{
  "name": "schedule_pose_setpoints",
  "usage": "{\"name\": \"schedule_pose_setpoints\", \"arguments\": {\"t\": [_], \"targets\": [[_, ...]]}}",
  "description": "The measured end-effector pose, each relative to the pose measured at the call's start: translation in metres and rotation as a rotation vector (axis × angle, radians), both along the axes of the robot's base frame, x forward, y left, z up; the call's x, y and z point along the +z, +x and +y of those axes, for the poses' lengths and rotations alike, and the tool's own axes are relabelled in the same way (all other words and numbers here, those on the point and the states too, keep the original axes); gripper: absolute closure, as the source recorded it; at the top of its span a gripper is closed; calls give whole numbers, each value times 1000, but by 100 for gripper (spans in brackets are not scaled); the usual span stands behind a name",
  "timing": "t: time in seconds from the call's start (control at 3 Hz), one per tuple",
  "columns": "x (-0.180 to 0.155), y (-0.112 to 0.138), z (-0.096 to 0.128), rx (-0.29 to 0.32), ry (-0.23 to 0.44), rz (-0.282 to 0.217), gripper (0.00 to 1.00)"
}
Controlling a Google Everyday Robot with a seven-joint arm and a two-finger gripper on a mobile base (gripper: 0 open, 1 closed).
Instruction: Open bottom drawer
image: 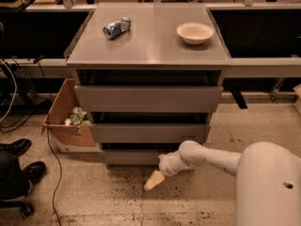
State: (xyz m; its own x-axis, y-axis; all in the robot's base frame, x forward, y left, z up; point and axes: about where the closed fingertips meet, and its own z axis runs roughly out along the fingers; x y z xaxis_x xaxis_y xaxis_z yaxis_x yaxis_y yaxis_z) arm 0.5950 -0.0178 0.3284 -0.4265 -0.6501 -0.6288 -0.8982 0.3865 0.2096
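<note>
The grey cabinet has three drawers. The bottom drawer (134,157) is the lowest grey front, near the floor, and looks closed or nearly so. My white arm reaches in from the lower right. My gripper (154,180) with tan fingertips hangs just in front of and slightly below the bottom drawer's front, near its right half, pointing down-left at the floor.
A crushed can (116,27) and a white bowl (194,32) lie on the cabinet top (150,46). A cardboard box (70,121) with trash stands left of the cabinet. A person's shoes (19,147) and cables are at far left. Speckled floor lies in front.
</note>
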Motion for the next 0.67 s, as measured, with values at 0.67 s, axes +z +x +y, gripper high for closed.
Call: {"name": "schedule_pose_setpoints", "arguments": {"t": [0.67], "targets": [[-25, 1, -5, -51, 9, -16, 0]]}}
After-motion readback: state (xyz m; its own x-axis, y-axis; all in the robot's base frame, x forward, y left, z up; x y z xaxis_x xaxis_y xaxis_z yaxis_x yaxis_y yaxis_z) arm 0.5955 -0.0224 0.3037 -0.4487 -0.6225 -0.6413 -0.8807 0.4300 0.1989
